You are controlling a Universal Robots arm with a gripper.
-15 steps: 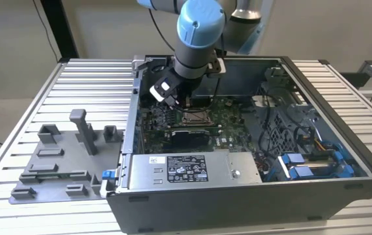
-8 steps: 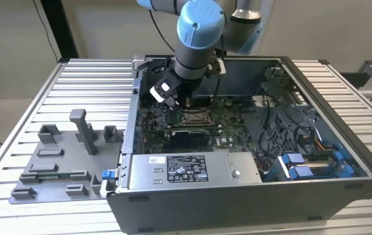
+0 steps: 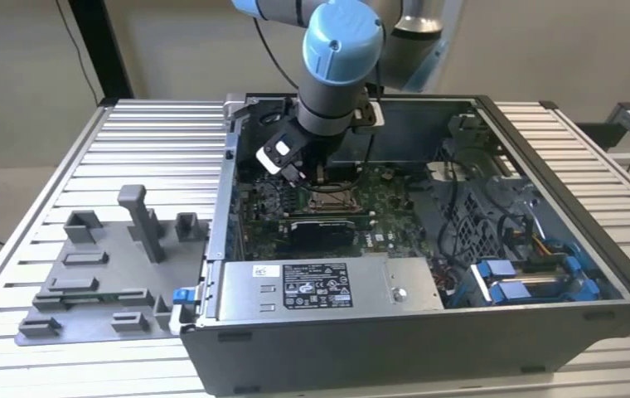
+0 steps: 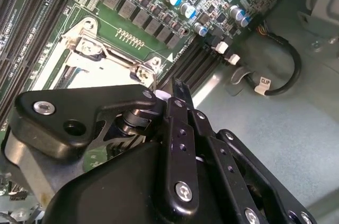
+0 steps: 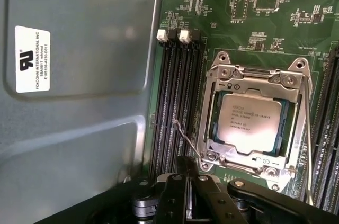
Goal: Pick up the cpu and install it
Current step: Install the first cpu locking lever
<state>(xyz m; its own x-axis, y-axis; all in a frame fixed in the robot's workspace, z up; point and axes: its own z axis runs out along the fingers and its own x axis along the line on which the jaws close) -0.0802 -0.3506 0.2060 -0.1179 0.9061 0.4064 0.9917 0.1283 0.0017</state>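
**Ribbed metal worktop with two loads**

The worktop (image 3: pixel 127 141) is a pale metal surface of parallel ribbed slats, seen in the exterior view. Two things rest directly on it. A grey plastic fixture plate (image 3: pixel 99 278) with upright blocks and posts lies toward the exterior view's left. Just beside it, toward the exterior view's right, an open computer case (image 3: pixel 426 332) sits on its side, its dark wall facing the camera and its interior exposed upward.

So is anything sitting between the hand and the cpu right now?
Nothing visible. In the first wrist view the cpu lies uncovered in its socket frame, its top bare, and the hand hangs just beside it.
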